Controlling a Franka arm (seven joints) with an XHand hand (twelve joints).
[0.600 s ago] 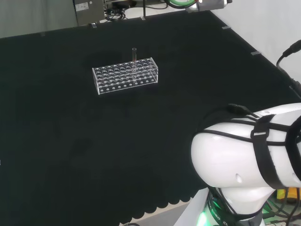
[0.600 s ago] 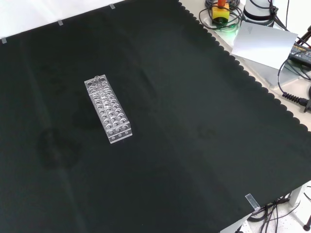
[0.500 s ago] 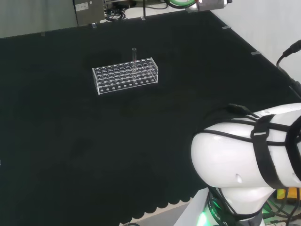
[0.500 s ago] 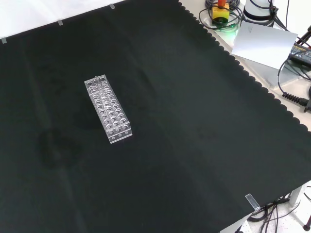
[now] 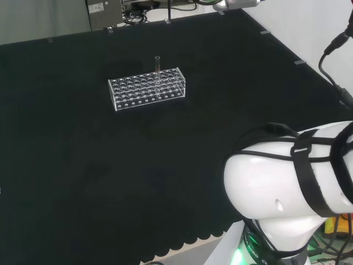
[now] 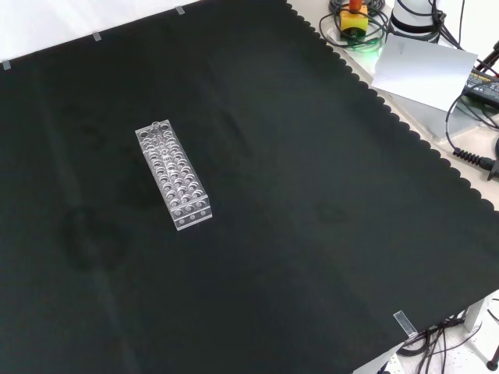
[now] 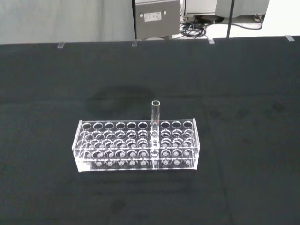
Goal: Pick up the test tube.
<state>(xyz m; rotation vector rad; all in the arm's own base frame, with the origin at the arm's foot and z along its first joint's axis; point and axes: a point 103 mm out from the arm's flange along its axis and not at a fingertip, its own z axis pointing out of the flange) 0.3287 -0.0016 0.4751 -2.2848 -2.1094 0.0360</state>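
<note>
Black cloth point(image 6: 312, 195) spread over the bench with a scalloped edge, clear rack point(image 5: 147, 88) standing on it left of centre in the head view, grey box point(image 7: 157, 17) and cables point(image 6: 468, 160) lay beyond the cloth's edges.

The surface point(image 6: 312, 234) is spread with black cloth, scalloped along one edge; a clear rack point(image 6: 173, 175) lies on it. It stands alone.
</note>
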